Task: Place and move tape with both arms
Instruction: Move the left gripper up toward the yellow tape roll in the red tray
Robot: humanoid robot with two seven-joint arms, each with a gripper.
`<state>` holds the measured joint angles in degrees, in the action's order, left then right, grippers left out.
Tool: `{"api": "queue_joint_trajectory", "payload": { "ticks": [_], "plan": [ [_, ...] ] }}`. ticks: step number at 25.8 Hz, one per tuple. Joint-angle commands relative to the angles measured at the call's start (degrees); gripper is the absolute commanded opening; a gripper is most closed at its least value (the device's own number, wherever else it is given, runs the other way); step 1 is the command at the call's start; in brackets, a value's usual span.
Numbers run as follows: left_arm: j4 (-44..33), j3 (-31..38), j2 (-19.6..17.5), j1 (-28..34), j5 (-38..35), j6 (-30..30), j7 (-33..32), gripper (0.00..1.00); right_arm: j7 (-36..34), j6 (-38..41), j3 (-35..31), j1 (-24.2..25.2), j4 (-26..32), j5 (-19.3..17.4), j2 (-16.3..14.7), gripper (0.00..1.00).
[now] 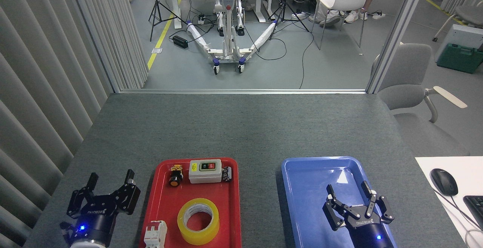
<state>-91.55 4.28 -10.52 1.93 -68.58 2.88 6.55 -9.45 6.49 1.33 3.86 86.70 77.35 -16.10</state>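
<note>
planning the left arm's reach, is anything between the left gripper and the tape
Yes. The left gripper is open just outside the red tray; the tray's low rim and the white connector block lie between it and the tape.

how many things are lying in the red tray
4. The tape lies near the front middle of the red tray, a white connector block front left, an orange push button back left, a grey switch box back middle.
</note>
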Motion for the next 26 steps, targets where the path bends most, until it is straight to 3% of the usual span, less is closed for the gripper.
{"api": "queue_joint_trajectory", "payload": {
  "ticks": [1, 15, 18, 21, 26],
  "plan": [
    [0.06, -0.06, 0.23, 0.0, 0.03, 0.1, -0.04, 1.0, 0.04, 0.1, 0.07, 0.0, -0.22, 0.0, 0.19, 1.0],
    [-0.29, -0.06, 1.02, -0.62, -0.06, -1.83, 0.66, 1.0, -0.13, 0.1, 0.16, -0.26, -1.27, 0.0, 0.72, 1.0],
    [0.67, -1.11, -0.73, -3.16, 0.46, 0.45, -2.32, 1.0, -0.13, 0.1, 0.16, -0.35, -1.27, 0.0, 0.63, 1.0],
    [0.41, -3.66, -4.43, -6.68, 0.99, 8.54, -14.9, 1.0, -0.22, 0.1, 0.16, -0.52, -1.27, 0.0, 0.63, 1.0],
    [0.06, -4.01, -6.97, -14.68, 6.7, 14.69, -47.23, 1.0, -0.31, 0.19, 0.07, -0.52, -1.27, 0.17, 0.63, 1.0]
  ]
}}
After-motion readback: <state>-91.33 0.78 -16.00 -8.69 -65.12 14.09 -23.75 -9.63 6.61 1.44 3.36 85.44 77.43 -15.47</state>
